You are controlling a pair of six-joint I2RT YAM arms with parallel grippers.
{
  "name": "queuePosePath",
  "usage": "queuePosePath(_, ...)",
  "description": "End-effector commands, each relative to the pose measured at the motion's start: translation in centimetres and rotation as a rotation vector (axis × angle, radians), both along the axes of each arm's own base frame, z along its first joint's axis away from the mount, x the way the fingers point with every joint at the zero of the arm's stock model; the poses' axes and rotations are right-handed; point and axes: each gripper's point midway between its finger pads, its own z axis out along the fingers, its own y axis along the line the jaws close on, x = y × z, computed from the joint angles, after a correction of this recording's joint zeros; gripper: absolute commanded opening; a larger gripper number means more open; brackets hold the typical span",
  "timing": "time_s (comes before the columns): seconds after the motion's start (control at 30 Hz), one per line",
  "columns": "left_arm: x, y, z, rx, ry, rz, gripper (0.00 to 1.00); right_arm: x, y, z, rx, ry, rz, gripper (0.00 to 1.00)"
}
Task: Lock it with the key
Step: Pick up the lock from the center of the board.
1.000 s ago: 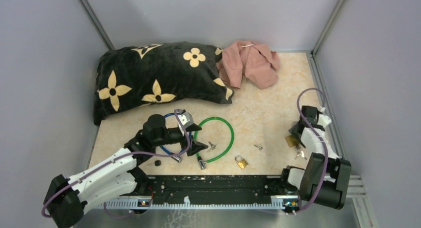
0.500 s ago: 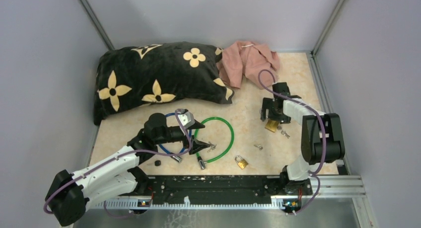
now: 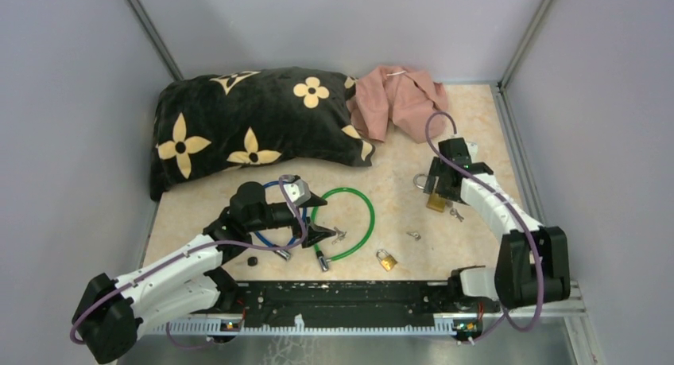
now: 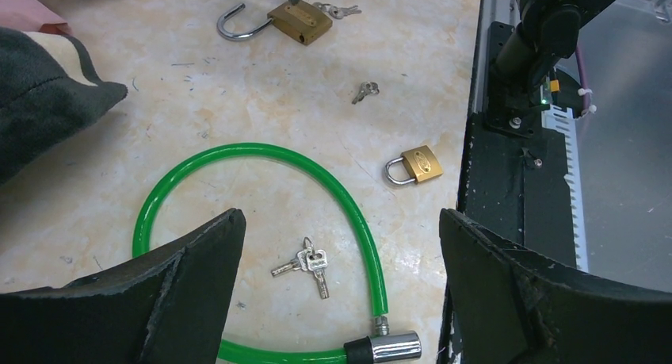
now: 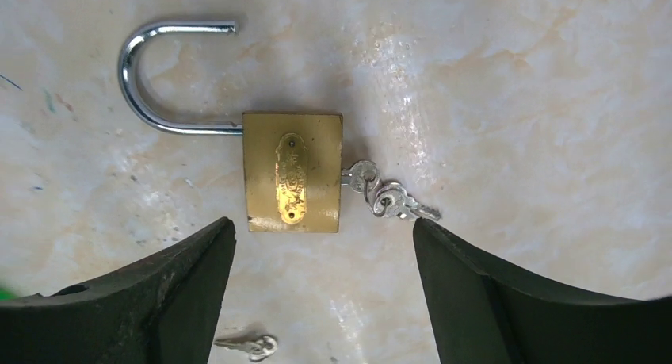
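at 3 o'clock on the desk (image 3: pixel 477 114), right fingers (image 5: pixel 135 300) spread open above brass padlock (image 5: pixel 292 172), shackle (image 5: pixel 190 26) unlatched, key (image 5: pixel 361 176) in its base; left fingers (image 4: pixel 182 300) open over green cable lock (image 4: pixel 349 213).

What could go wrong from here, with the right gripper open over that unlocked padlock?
1. The padlock lies flat with its shackle swung out; the right gripper may slide it across the smooth table rather than seat the shackle.
2. The key bunch sticks out of the body toward one finger, so closing could knock or bend the inserted key.
3. A loose key near the other finger might get snagged.
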Motion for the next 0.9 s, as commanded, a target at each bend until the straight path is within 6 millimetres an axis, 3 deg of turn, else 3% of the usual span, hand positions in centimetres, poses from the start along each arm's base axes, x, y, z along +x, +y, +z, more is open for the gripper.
queuePosePath(0.0, -0.1, 0.0, 0.7, -0.03, -0.034, -0.015, 0.95, -0.7, 0.7, 0.3, 0.074, -0.093, -0.134, 0.77)
queuePosePath(0.07, -0.1, 0.0, 0.8, -0.033, -0.032, -0.014, 0.95, -0.8, 1.4, -0.8, 0.116, -0.088, -0.139, 0.72)
queuePosePath(0.33, -0.1, 0.1, 0.9, -0.027, -0.034, -0.011, 0.95, -0.5, 2.6, -4.4, 0.153, 0.022, -0.125, 0.74)
queuePosePath(0.67, 0.0, 0.4, 0.9, -0.013, -0.046, -0.01, 0.95, 0.2, 2.1, -6.1, 0.106, 0.056, -0.121, 0.7)
queuePosePath(0.7, 0.0, 0.3, 0.9, -0.011, -0.049, -0.013, 0.95, 0.5, 2.2, -6.1, 0.109, 0.053, -0.115, 0.64)
queuePosePath(0.73, 0.0, 0.3, 0.8, -0.007, -0.052, -0.018, 0.95, 0.6, 2.4, -6.1, 0.119, 0.055, -0.099, 0.5)
queuePosePath(0.8, -0.1, 0.2, 0.8, -0.002, -0.068, -0.035, 0.95, 0.9, 2.7, -6.2, 0.126, 0.058, -0.074, 0.11)
queuePosePath(0.83, -0.1, 0.2, 0.8, 0.007, -0.078, -0.046, 0.95, 1.0, 2.8, -6.1, 0.126, 0.058, -0.061, 0.0)
queuePosePath(0.87, -0.2, 0.1, 0.8, 0.018, -0.098, -0.065, 0.95, 0.8, 2.9, -6.1, 0.131, 0.066, -0.044, 0.0)
